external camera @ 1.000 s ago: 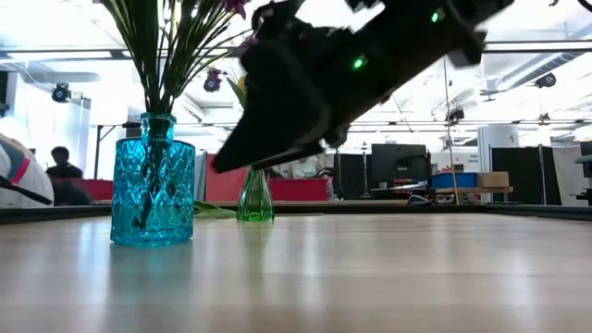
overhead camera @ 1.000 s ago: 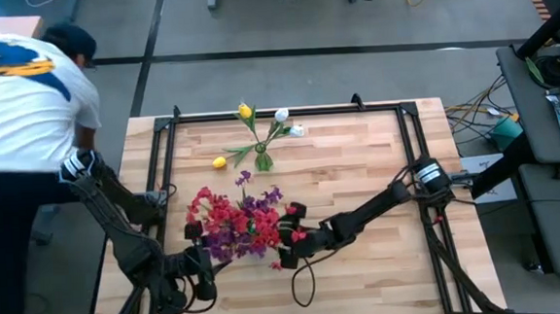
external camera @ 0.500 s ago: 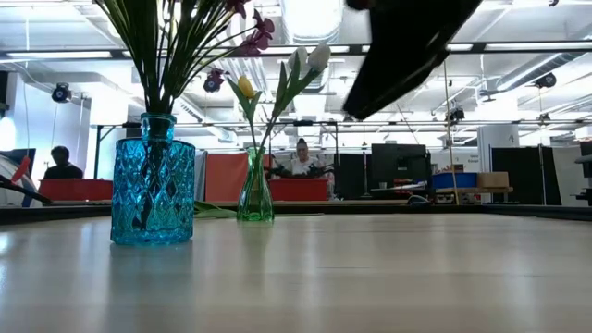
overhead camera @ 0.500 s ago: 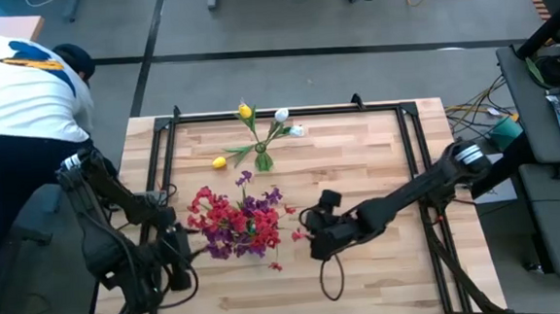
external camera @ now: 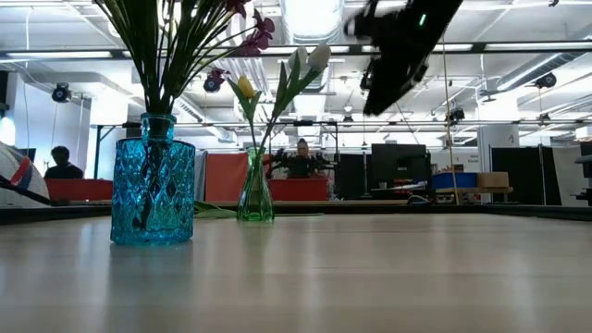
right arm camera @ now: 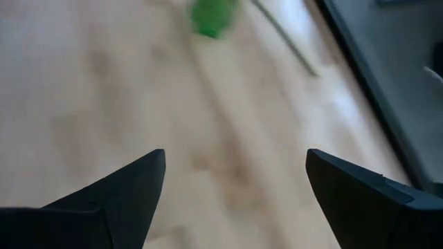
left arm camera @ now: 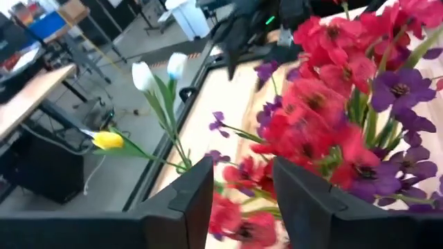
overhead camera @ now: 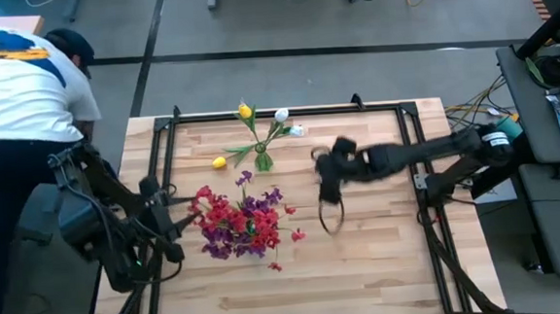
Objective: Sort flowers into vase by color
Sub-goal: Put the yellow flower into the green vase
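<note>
Red and purple flowers (overhead camera: 237, 223) stand on green stems in a blue glass vase (external camera: 153, 190). In a small green vase (external camera: 255, 196) stand yellow and white buds (overhead camera: 280, 115); from above the green vase (overhead camera: 263, 161) is farther back. My left gripper (overhead camera: 172, 230) is open at the table's left, pointing at the red and purple flowers (left arm camera: 346, 104). In the left wrist view its fingers (left arm camera: 242, 200) stand just short of them. My right gripper (overhead camera: 325, 169) is wide open, high above the table's middle (external camera: 398, 55). The right wrist view (right arm camera: 235, 187) looks down on bare wood.
Small red blooms hang over the wood to the right of the blue vase. A black cable loop (overhead camera: 330, 212) hangs under my right arm. A person in a white shirt (overhead camera: 22, 85) bends over beyond the table's left far corner. The table's right half is bare wood.
My right gripper has drawn away from the red flowers, rising and swinging toward the far and right side. My left arm has pulled back from the near edge toward the left. The flowers and vases have stayed put. The person at the left has shifted.
</note>
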`<state>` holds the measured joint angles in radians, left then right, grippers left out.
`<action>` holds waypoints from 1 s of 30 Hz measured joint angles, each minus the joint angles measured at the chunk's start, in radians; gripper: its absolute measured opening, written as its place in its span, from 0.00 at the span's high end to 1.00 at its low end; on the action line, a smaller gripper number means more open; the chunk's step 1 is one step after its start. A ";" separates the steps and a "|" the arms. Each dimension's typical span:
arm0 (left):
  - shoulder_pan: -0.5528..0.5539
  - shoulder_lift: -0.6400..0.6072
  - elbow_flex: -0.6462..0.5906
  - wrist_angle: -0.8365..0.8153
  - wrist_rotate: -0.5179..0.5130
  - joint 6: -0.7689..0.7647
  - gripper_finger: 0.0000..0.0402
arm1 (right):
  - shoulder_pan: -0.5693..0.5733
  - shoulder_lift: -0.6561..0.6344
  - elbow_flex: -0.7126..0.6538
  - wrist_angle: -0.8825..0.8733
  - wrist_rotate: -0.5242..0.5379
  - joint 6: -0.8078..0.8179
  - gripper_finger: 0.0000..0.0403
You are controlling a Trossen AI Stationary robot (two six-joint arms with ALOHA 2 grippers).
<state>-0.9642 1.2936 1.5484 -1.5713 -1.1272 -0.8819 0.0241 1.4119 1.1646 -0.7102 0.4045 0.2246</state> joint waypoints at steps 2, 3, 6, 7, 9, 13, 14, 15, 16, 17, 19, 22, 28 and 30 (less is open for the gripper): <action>-0.001 -0.019 0.010 -0.001 -0.017 0.039 0.67 | -0.098 0.000 -0.029 0.029 -0.022 -0.084 0.18; -0.001 -0.029 0.014 0.000 -0.038 0.058 0.68 | -0.150 0.000 -0.047 0.058 -0.042 -0.136 0.19; -0.001 -0.059 0.032 0.001 -0.124 0.105 0.68 | -0.308 0.004 -0.118 0.241 -0.171 -0.291 0.19; -0.001 -0.070 0.037 -0.001 -0.156 0.119 0.68 | -0.362 0.010 -0.144 0.312 -0.241 -0.337 0.19; -0.001 -0.091 0.043 0.001 -0.223 0.135 0.68 | -0.468 0.030 -0.180 0.456 -0.380 -0.398 0.19; -0.001 -0.130 0.043 0.000 -0.332 0.140 0.68 | -0.629 0.108 -0.190 0.625 -0.572 -0.447 0.19; -0.001 -0.138 0.043 -0.001 -0.352 0.141 0.68 | -0.657 0.137 -0.181 0.632 -0.607 -0.456 0.19; -0.001 -0.147 0.043 0.000 -0.369 0.141 0.68 | -0.676 0.169 -0.165 0.629 -0.632 -0.468 0.19; -0.001 -0.152 0.043 0.000 -0.378 0.141 0.68 | -0.687 0.204 -0.144 0.631 -0.641 -0.483 0.19; 0.000 -0.156 0.043 0.000 -0.381 0.141 0.68 | -0.695 0.238 -0.122 0.630 -0.645 -0.502 0.19; -0.001 -0.163 0.043 0.000 -0.381 0.141 0.68 | -0.701 0.306 -0.074 0.616 -0.668 -0.539 0.19; 0.000 -0.165 0.043 0.006 -0.382 0.141 0.68 | -0.702 0.399 -0.005 0.608 -0.708 -0.586 0.20; -0.001 -0.145 0.042 0.026 -0.382 0.137 0.68 | -0.708 0.535 0.121 0.614 -0.748 -0.630 0.20; -0.001 -0.136 0.042 0.027 -0.382 0.137 0.68 | -0.712 0.575 0.156 0.608 -0.749 -0.634 0.20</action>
<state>-0.9649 1.1579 1.5909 -1.5445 -1.5092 -0.7448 -0.6882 1.9872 1.3204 -0.1020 -0.3444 -0.4093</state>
